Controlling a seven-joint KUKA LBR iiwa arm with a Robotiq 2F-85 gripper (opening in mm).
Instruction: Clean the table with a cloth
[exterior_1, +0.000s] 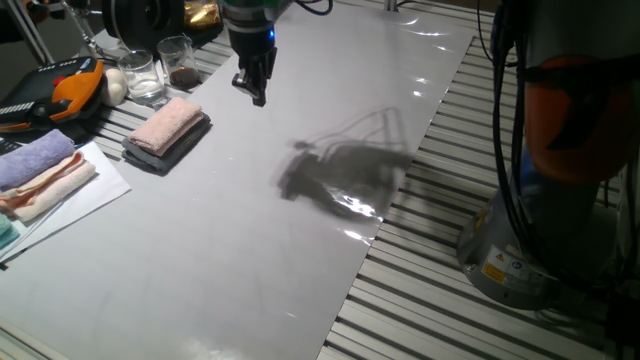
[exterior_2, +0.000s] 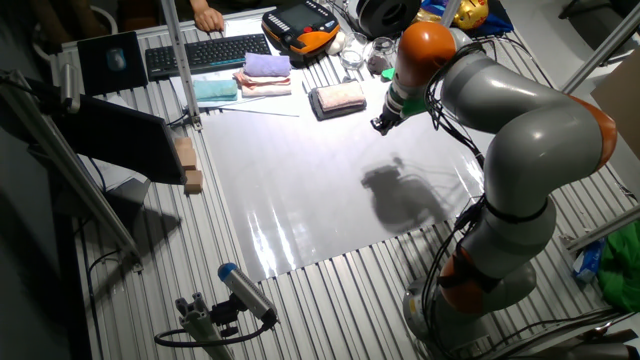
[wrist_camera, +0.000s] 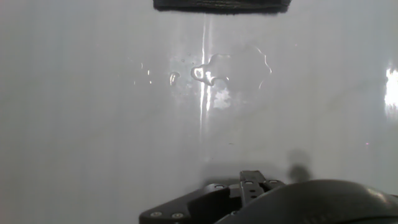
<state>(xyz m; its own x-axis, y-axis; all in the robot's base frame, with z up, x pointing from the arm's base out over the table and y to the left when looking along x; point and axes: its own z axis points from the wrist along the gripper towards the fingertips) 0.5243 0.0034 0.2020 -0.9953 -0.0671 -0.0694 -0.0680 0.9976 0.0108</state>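
Note:
The table (exterior_1: 250, 250) is a large pale grey glossy sheet with slatted metal edges. The pale pink cloth (exterior_1: 168, 122) lies folded on a dark grey cloth (exterior_1: 160, 152) at the sheet's far left edge; it also shows in the other fixed view (exterior_2: 338, 96). My gripper (exterior_1: 257, 92) hangs well above the sheet, to the right of the cloth and apart from it, fingers together and empty. It also shows in the other fixed view (exterior_2: 381, 123). The hand view shows small wet marks (wrist_camera: 208, 78) on the sheet ahead of me, and the dark cloth's edge (wrist_camera: 221, 5) at the top.
Two glasses (exterior_1: 147, 75) stand behind the cloths. Lavender (exterior_1: 35, 160) and peach (exterior_1: 45, 188) towels lie on paper at the left. An orange and black device (exterior_1: 70, 90) lies at the back left. The arm's base (exterior_1: 530, 240) stands at the right, off the sheet.

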